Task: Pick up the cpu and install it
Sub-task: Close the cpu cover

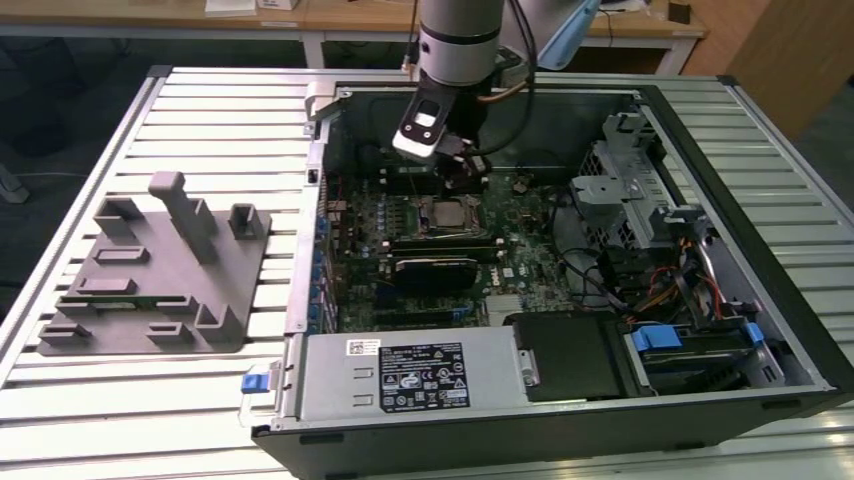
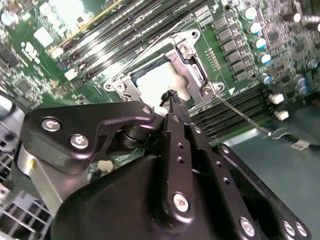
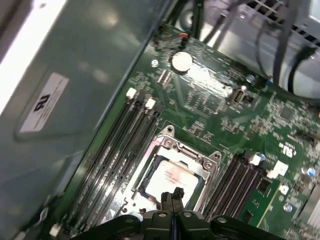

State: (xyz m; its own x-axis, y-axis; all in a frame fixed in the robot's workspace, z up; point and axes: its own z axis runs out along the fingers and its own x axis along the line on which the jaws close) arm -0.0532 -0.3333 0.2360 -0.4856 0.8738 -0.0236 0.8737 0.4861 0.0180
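Inside the open computer case (image 1: 534,445) on a slatted tabletop (image 1: 147,400): cpu (image 3: 167,176) lying flat within its socket frame (image 3: 197,161), mid-motherboard (image 3: 215,100), silver top up. Best handled square and level, with only a light downward touch and no sideways drag. Pincer (image 3: 172,194) poised over the chip's near edge, fingertips (image 3: 167,199) pressed fully together, gripping nothing; contact with the chip impossible to tell.

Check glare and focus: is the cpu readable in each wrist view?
Second wrist view: glare washes out the cpu top and a patch of the motherboard. First wrist view: the cpu surface keeps detail, but a bright streak burns the case wall. Exterior view: even light.
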